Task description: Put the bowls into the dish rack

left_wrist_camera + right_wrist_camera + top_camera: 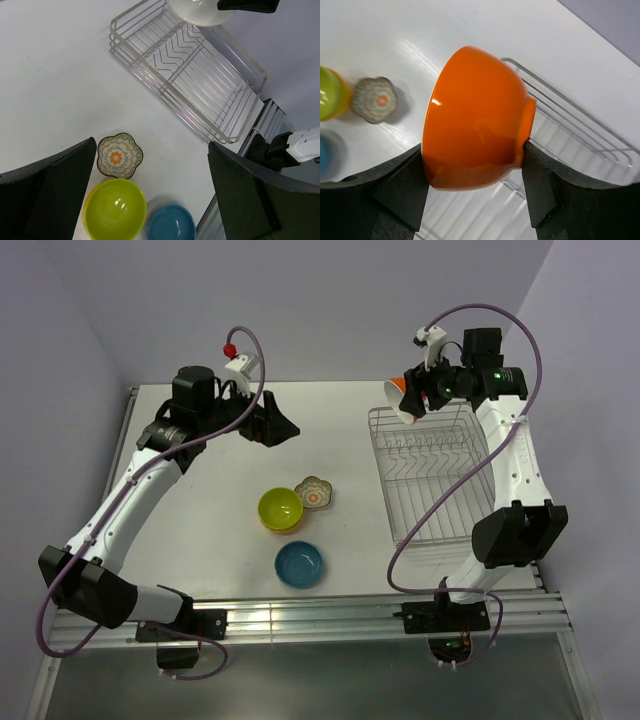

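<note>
The table is a plain white, slightly glossy top, set in a corner between pale lavender walls that close it in at the back and on both sides. Ribbed aluminium rails run along its near edge, where both arm bases are bolted.

Seen from above, the dish rack lies flat at 3 o'clock on the table, its long side running from near to far, with nothing resting on its wires. The right claw grips the orange bowl between rim and base, one finger on each. The bowl is tipped on its side in the air over the rack's 11 o'clock corner.

The left claw is spread wide and empty, hanging above bare table at 12 o'clock from the loose bowls. These sit near the table's middle, well apart from the rack. The lime-green bowl stands upright. The floral dish is just beside it at 2 o'clock, and the blue bowl is near it at 5 o'clock.
</note>
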